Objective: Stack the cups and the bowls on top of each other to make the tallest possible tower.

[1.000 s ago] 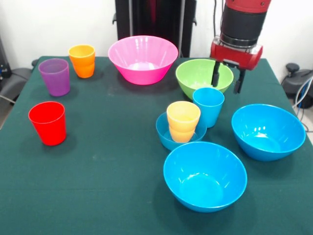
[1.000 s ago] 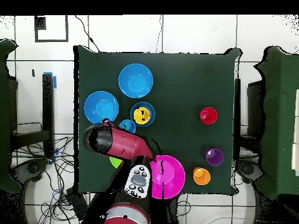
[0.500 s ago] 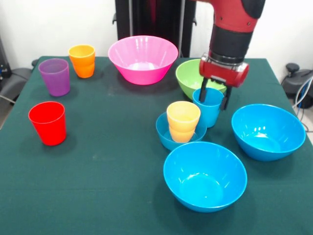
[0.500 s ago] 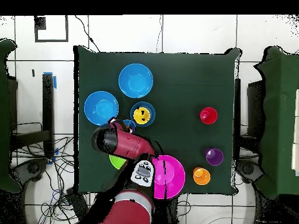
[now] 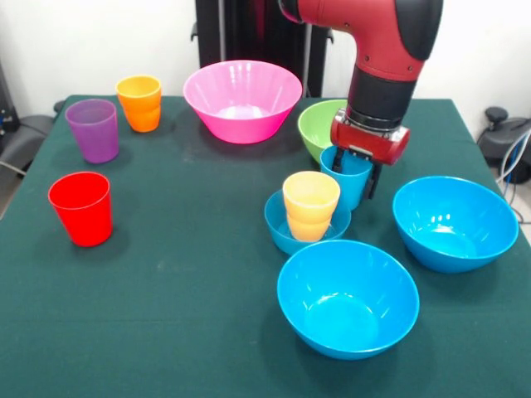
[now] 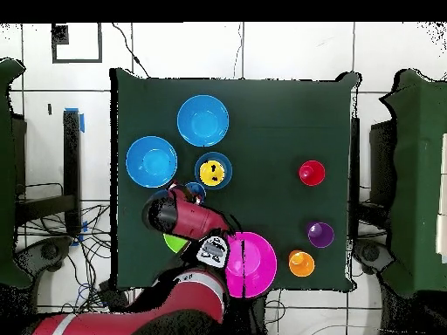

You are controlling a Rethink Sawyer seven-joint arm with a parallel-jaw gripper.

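Cups and bowls stand spread over the green table [image 5: 166, 282], all upright with mouths up. Sawyer's red arm [image 5: 377, 50] comes down from twelve o'clock, wrist vertical, and its gripper [image 5: 353, 170] straddles the rim of the light blue cup [image 5: 348, 184]; one of the fingers [image 5: 374, 180] shows outside the cup's wall, yet whether they pinch it I cannot tell. That cup stands just beside the small blue bowl [image 5: 282, 228], at its one o'clock, and this bowl holds the yellow-orange cup [image 5: 310, 205]. Green bowl [image 5: 319, 128] sits behind the gripper, pink bowl [image 5: 242, 99] at its ten o'clock. Two large blue bowls [image 5: 347, 298] [image 5: 455, 222] lie empty nearer the camera. Red cup [image 5: 81, 208], purple cup [image 5: 93, 129] and orange cup [image 5: 139, 103] stand well apart at nine o'clock
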